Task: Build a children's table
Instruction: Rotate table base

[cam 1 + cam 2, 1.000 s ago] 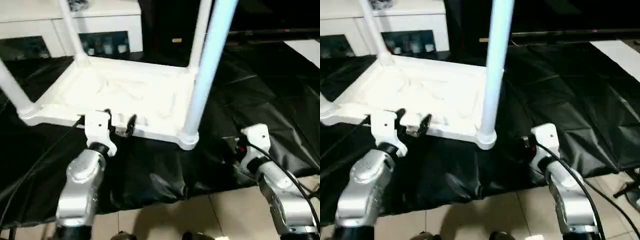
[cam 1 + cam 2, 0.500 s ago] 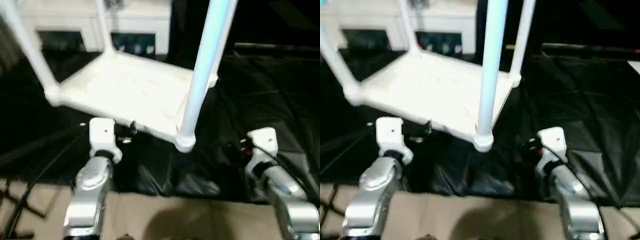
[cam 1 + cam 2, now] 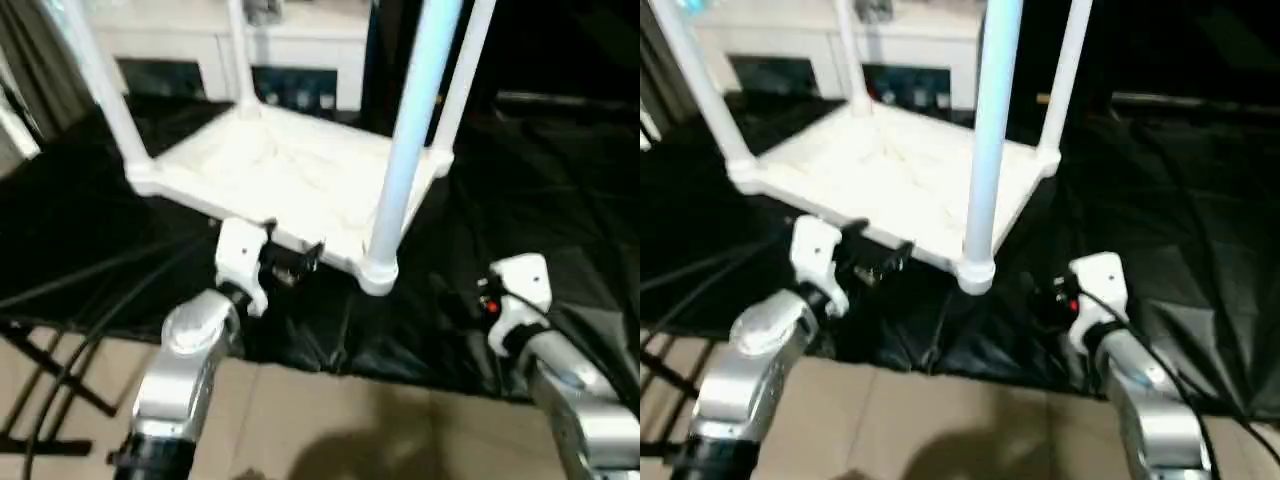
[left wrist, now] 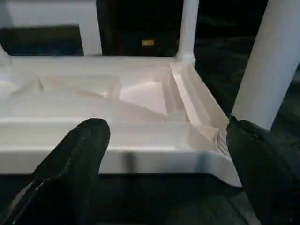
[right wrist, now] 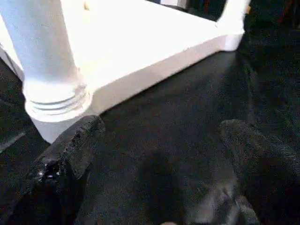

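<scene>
The children's table lies upside down on the black-covered work table (image 3: 90, 230). Its white tabletop (image 3: 290, 180) has the ribbed underside up, and four white legs stand up from the corner sockets, the nearest one (image 3: 408, 150) at the front right corner. My left gripper (image 3: 292, 258) is open at the tabletop's near rim (image 4: 140, 154), one finger (image 4: 75, 159) on each side of the wrist view. My right gripper (image 3: 1052, 297) is open low over the black cover, just right of the near corner socket (image 5: 54, 101), with nothing between its fingers (image 5: 70, 150).
A white cabinet (image 3: 190, 40) with glass doors stands behind the work table. The black cover (image 3: 560, 190) hangs over the near edge above the tiled floor (image 3: 330, 420). Black cables and a stand leg (image 3: 55, 370) run at the lower left.
The whole picture has swung and pulled back, so the camera has moved and more floor shows. Both grippers stay open by the tabletop's near rim, but the left one has moved along it.
</scene>
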Motion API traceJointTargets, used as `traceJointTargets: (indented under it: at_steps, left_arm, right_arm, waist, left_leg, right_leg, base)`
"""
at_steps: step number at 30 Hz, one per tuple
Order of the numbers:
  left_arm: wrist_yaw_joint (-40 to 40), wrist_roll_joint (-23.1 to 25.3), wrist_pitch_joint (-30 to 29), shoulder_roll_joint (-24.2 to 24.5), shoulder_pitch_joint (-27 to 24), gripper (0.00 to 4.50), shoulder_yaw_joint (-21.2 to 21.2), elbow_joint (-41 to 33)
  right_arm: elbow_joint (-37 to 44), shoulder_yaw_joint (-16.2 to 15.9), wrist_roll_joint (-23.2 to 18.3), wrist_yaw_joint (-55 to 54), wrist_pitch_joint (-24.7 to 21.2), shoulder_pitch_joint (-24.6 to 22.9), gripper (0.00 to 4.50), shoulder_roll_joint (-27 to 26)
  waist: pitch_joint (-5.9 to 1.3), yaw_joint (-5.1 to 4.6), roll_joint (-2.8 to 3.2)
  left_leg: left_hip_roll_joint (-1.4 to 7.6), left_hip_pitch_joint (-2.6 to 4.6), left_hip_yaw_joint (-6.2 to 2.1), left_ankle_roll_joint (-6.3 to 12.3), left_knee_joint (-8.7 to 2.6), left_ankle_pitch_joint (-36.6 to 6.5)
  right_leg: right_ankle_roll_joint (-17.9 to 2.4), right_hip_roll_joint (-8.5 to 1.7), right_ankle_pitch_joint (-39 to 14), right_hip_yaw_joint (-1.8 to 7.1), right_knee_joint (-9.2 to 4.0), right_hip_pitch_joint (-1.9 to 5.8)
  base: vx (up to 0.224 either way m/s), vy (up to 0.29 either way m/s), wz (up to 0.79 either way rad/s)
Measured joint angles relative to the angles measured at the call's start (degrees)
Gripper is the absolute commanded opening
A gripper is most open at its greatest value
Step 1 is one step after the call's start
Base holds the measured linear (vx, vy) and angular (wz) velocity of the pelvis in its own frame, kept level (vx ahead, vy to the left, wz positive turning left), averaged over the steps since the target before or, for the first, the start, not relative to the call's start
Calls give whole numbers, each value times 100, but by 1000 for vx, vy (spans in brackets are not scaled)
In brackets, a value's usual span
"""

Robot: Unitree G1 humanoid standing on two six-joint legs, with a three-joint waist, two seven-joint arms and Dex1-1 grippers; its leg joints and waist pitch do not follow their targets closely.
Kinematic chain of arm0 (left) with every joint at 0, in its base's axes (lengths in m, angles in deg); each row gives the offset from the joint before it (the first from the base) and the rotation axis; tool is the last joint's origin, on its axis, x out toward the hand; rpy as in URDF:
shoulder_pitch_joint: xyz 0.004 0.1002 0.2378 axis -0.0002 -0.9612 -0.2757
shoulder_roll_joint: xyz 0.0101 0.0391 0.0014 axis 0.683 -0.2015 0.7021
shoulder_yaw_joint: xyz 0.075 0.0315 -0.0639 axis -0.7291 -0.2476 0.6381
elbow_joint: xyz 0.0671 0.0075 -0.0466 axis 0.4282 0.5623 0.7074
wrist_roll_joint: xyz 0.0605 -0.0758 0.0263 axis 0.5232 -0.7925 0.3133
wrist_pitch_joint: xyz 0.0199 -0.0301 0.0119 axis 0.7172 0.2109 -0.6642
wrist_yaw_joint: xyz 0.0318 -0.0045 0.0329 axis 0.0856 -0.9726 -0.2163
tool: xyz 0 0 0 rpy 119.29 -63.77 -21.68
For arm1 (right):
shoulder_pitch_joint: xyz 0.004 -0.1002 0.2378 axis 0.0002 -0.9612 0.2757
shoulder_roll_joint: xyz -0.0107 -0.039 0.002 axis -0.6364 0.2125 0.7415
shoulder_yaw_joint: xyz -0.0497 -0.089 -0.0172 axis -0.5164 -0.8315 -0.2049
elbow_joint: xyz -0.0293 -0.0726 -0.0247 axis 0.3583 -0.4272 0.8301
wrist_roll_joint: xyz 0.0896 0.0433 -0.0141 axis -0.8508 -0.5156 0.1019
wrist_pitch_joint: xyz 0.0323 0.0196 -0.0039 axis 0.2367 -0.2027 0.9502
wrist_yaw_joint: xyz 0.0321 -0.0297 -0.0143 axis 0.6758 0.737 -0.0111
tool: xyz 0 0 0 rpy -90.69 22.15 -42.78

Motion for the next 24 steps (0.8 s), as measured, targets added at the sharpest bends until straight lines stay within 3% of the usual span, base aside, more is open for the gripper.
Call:
traceJointTargets:
  at_steps: [2,6,8,11,15,18,21,23,24]
  left_arm:
    - [288,15,6,-74,-123,445,42,-39]
    - [862,64,-160,-243,-444,445,348,-58]
    - [880,56,-181,-249,-513,445,428,-96]
    - [870,-2,-196,-249,-525,445,468,-191]
    - [922,-17,-223,-238,-507,445,464,-250]
    - [936,-19,-251,-242,-484,445,463,-251]
    - [929,-25,-282,-235,-454,445,460,-255]
    - [923,-30,-307,-217,-462,445,456,-253]
    - [923,-40,-312,-184,-459,445,468,-256]
  right_arm:
    - [34,-14,-1,-36,-44,-74,450,-41]
    - [42,-34,-1,-123,-52,-135,450,-237]
    - [42,-49,-11,-157,-54,-137,450,-325]
    - [41,-140,-24,-160,-54,-110,450,-345]
    - [36,-228,-26,-159,-54,11,450,-385]
    - [36,-227,-27,-160,-54,30,450,-406]
    - [37,-222,-79,-162,-62,1,450,-466]
    - [46,-230,-101,-166,-103,-2,450,-496]
    - [84,-256,-117,-177,-110,-23,450,-541]
  waist:
    - [-18,-63,8]
    - [-19,-187,-73]
    - [-15,-198,-100]
    - [-18,-187,-115]
    - [-10,-227,-113]
    - [-12,-273,-107]
    - [-32,-310,-105]
    - [-38,-314,-94]
    - [-39,-325,-119]
  left_leg:
    - [1,-25,-2,-3,0,38]
    - [3,-70,-4,15,0,50]
    - [7,-84,-7,18,-2,49]
    - [8,-46,-3,51,-17,24]
    - [5,171,25,63,-144,-24]
    - [5,255,25,66,-165,-90]
    - [-13,253,27,98,-161,-175]
    - [-3,376,129,58,-193,-257]
    - [1,492,240,25,-204,-332]
  right_leg:
    - [5,4,6,0,-4,-15]
    - [8,7,43,-5,-51,-28]
    - [10,9,50,-12,-75,-29]
    - [14,11,47,-17,-132,4]
    - [44,17,28,-38,-320,250]
    - [79,23,-1,-40,-393,365]
    - [51,22,-52,-23,-397,386]
    - [-68,27,-134,55,-311,341]
    - [-266,20,-269,129,-135,292]
  base:
    - [0,0,0]
    - [0,0,0]
    - [0,0,0]
    - [36,14,2]
    - [67,22,2]
    - [81,24,0]
    - [106,22,3]
    - [155,10,-17]
    - [165,6,-26]
